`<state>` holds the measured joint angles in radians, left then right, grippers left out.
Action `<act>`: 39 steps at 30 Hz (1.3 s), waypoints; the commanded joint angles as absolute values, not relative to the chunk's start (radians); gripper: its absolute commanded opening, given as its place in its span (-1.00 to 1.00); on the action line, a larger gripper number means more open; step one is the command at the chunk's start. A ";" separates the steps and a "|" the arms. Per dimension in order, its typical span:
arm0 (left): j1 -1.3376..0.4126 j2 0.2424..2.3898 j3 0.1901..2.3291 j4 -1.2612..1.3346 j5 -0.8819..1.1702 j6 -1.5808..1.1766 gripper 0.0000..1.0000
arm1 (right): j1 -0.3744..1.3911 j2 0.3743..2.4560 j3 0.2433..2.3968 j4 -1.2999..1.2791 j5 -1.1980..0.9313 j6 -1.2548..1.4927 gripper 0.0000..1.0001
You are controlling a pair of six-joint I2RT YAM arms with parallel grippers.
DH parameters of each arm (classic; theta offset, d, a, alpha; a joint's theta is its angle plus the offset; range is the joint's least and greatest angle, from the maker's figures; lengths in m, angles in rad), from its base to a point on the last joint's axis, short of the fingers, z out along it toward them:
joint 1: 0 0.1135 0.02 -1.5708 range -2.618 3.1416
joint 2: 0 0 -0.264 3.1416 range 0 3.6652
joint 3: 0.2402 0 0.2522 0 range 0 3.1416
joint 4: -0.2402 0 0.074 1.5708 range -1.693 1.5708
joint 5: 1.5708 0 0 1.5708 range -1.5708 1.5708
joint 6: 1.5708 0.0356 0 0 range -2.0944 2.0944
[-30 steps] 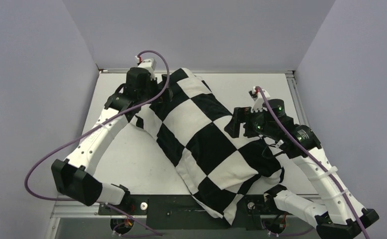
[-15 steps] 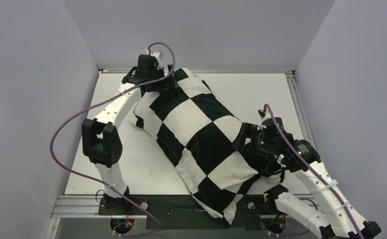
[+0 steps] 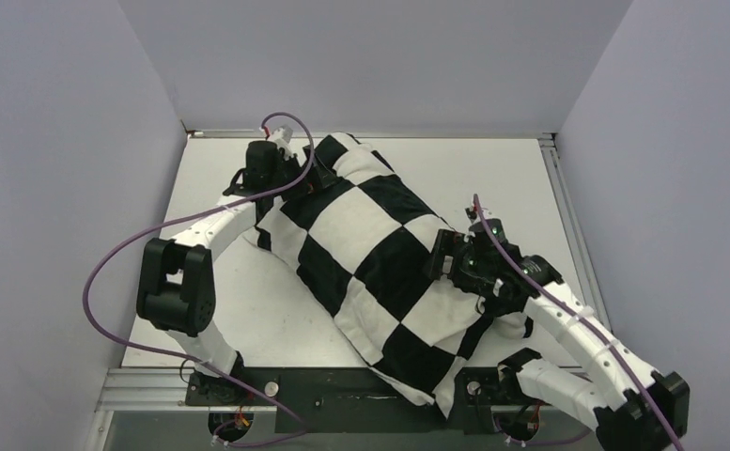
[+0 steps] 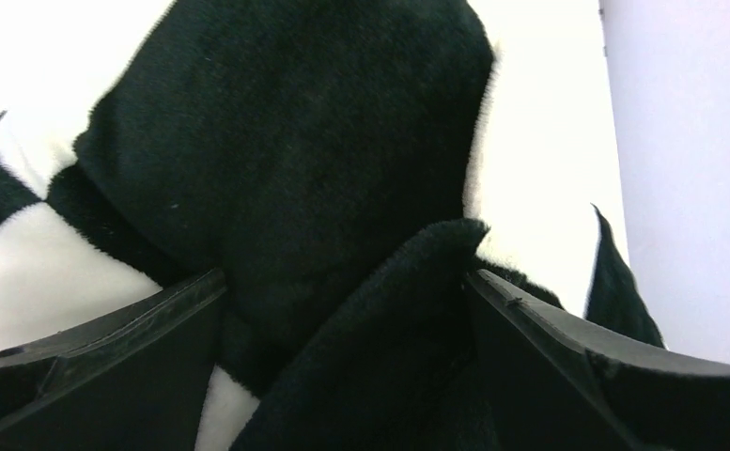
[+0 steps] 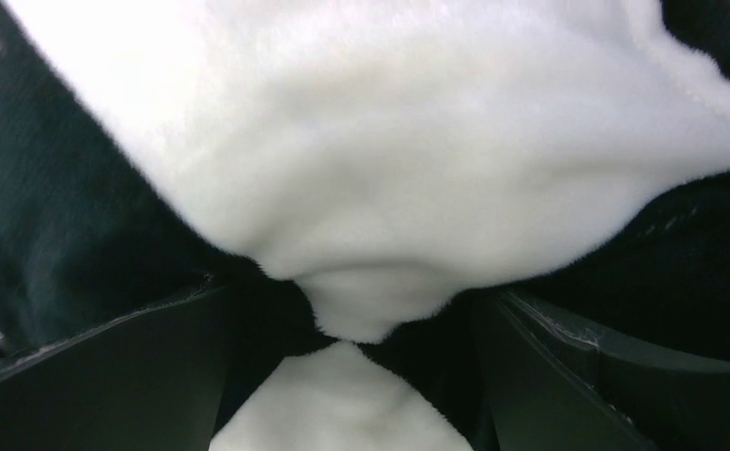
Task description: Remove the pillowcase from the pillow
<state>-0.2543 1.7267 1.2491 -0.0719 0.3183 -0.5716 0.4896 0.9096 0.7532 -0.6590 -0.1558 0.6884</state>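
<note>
The black and white checkered pillowcase (image 3: 380,254) lies stuffed and diagonal across the table, from back left to the front edge, where its end hangs over. The pillow is hidden inside it. My left gripper (image 3: 309,174) presses on the far end. In the left wrist view its jaws (image 4: 347,291) stand apart around a fold of black fabric (image 4: 295,141). My right gripper (image 3: 445,261) presses into the case's right side. In the right wrist view its jaws (image 5: 351,301) stand apart with puckered white and black fabric (image 5: 389,141) bunched between them.
The white table (image 3: 248,301) has lilac walls on the left, back and right, and a metal rail (image 3: 560,188) along its right edge. The left arm's purple cable (image 3: 107,282) loops out over the left side. The black base plate (image 3: 323,390) runs along the front.
My left arm has folded back and its gripper has come down onto the far end. My right gripper has dropped from above the table onto the case's right side.
</note>
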 commanded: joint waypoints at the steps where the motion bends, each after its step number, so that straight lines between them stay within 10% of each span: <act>1: -0.279 1.621 1.072 0.050 0.509 -0.739 0.93 | 0.460 1.100 0.884 -0.436 -0.080 0.571 0.79; 20: -0.525 1.145 0.713 0.020 0.346 -0.859 0.93 | 0.307 1.615 1.363 -0.251 -0.148 0.442 0.79; 39: -0.298 0.867 0.870 -0.480 0.070 -0.651 0.93 | 0.382 1.211 1.120 -0.437 -0.136 0.329 0.79</act>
